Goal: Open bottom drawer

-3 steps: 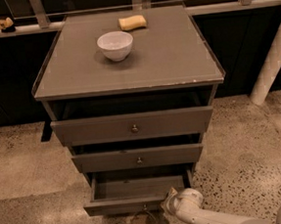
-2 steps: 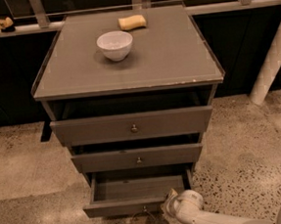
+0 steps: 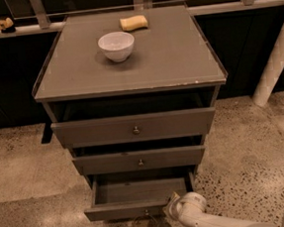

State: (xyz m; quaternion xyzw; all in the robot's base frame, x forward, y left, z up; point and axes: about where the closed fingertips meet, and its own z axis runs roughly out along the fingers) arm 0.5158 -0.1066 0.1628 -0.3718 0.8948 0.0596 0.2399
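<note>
— Three drawer fronts face us on the grey-brown chest (image 3: pixel 128 67), which stands on a speckled floor (image 3: pixel 27 160). How do they sit?
— The top drawer (image 3: pixel 133 127) and middle drawer (image 3: pixel 138 160) each jut out a little. The bottom drawer (image 3: pixel 134 192) is out furthest, and we see its plain grey inside.
— And the arm?
— The white arm (image 3: pixel 201 217) reaches in from the lower right. The gripper (image 3: pixel 171 206) is at the right end of the bottom drawer's front, touching it or just beside it. We can't make out how its jaws stand.
— On top?
— We see a white bowl (image 3: pixel 116 45), upright, its inside plain white, and a yellow sponge (image 3: pixel 134 22) behind it, apart. Smallest is the brass knob (image 3: pixel 146 213), just left of the gripper.
</note>
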